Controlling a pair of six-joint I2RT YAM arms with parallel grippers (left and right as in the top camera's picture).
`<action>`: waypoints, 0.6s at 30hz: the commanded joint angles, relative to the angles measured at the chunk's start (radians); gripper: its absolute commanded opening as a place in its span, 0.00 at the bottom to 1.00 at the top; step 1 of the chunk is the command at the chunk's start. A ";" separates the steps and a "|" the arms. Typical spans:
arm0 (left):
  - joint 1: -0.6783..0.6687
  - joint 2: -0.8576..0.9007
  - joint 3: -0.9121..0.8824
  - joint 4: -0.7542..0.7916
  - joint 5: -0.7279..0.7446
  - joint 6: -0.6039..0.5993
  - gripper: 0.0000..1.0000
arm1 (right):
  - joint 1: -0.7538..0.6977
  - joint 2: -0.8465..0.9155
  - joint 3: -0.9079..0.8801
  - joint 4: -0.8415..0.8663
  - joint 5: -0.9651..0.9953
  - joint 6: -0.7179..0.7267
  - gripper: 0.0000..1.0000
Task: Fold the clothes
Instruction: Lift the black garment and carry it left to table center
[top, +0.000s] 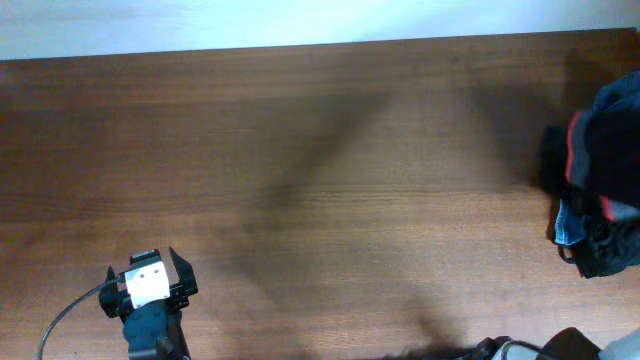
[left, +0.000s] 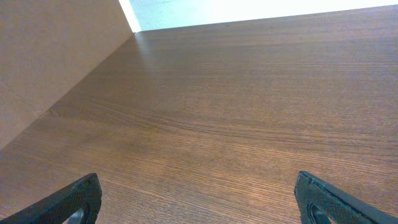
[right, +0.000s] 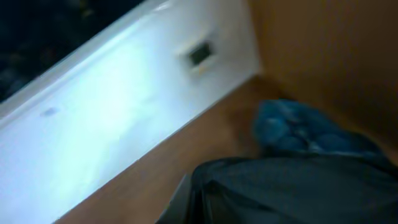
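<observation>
The black pants (top: 600, 140) with a red edge hang from my shut right gripper at the table's far right edge, above a heap with blue denim (top: 567, 228). My left gripper (top: 150, 272) is open and empty over bare wood at the front left; its two fingertips show wide apart in the left wrist view (left: 199, 202). Only part of my right arm (top: 535, 350) shows at the bottom edge. The blurred right wrist view is filled at the bottom by dark fabric (right: 292, 193), with blue denim (right: 298, 127) behind it. The right fingers are hidden there.
The brown wooden table (top: 320, 180) spans the overhead view. A pale wall (top: 250, 20) runs along its far edge. A brown side panel (left: 50, 50) stands left of the left gripper.
</observation>
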 joint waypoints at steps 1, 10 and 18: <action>-0.005 -0.010 0.000 -0.011 -0.014 0.016 0.99 | 0.103 -0.021 0.085 -0.005 -0.097 -0.084 0.04; -0.005 -0.010 0.000 -0.011 -0.014 0.016 1.00 | 0.406 -0.022 0.175 -0.027 -0.123 -0.107 0.04; -0.005 -0.010 0.000 -0.011 -0.014 0.016 0.99 | 0.648 -0.019 0.174 -0.027 -0.120 -0.108 0.04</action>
